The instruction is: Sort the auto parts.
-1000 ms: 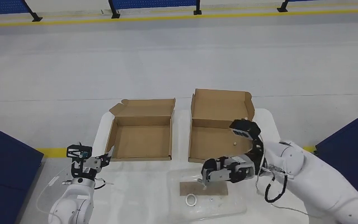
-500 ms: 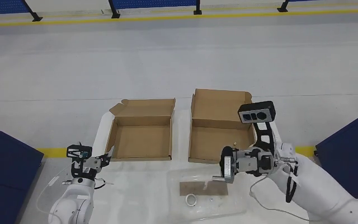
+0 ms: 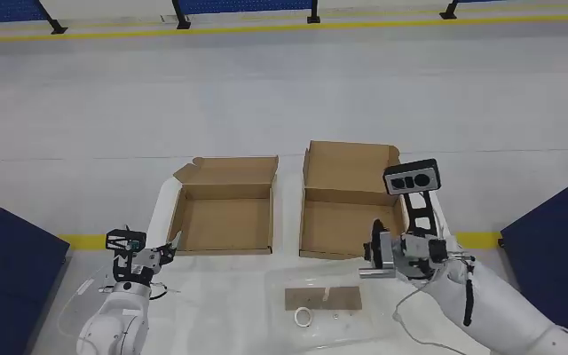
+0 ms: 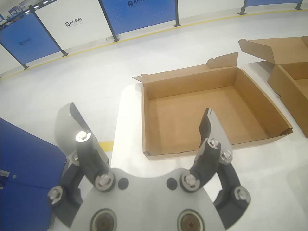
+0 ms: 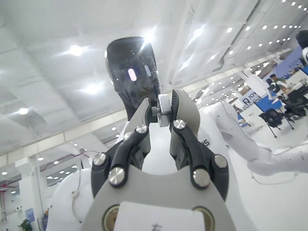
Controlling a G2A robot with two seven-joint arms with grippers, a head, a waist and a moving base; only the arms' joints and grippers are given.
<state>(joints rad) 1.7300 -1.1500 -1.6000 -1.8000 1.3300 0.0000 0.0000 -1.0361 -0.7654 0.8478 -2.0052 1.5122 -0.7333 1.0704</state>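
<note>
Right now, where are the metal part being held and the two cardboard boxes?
metal part (image 5: 164, 112): right wrist view, round silver face.
left box (image 3: 222, 225): top view, bare floor.
right box (image 3: 337, 226): top view, bare floor.

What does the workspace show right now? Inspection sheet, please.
surface: white table carrying two open cardboard boxes, left box and right box.
job's things: small round metal part in the right hand; white ring on a clear plastic sheet beside a brown cardboard strip.
clutter: nothing seen.
hands: left hand open, near the left box; right hand shut on the part, raised beside the right box.
cables: thin cable hanging by the right arm.
surroundings: blue-and-white partition panels, yellow floor line.
</note>
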